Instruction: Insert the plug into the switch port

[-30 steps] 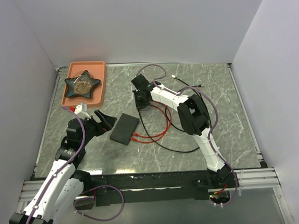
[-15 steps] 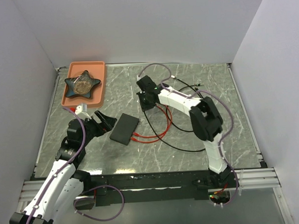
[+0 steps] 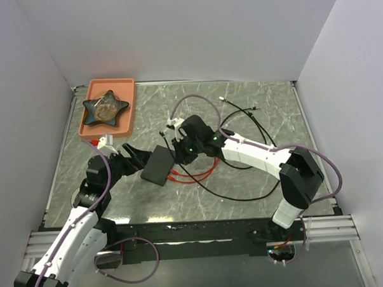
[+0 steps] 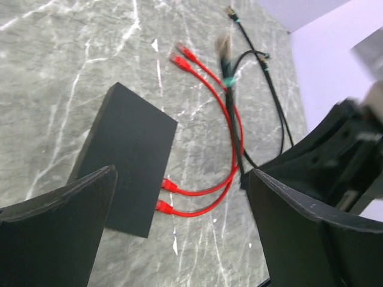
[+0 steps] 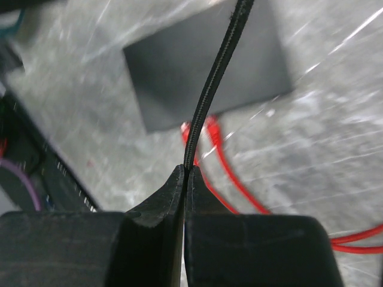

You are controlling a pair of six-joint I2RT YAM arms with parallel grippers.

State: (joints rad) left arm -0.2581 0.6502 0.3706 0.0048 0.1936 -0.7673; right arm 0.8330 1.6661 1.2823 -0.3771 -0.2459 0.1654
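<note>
Switch [image 3: 159, 166] lies flat on surface [image 3: 304, 100], two red cables [image 4: 169, 186] in its ports. Right end effector [image 5: 184, 179] pinched shut on black cable [image 5: 213, 89], plug [image 4: 225, 48] blurred beyond. Left end effector [image 3: 133, 155] gapes wide beside switch: prob. brace box w/ it, square plug to free port.

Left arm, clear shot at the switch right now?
Probably yes: the left gripper is open beside the switch, nothing between them. The right gripper, shut on the black cable, hangs by the switch's other side and may crowd it.
</note>
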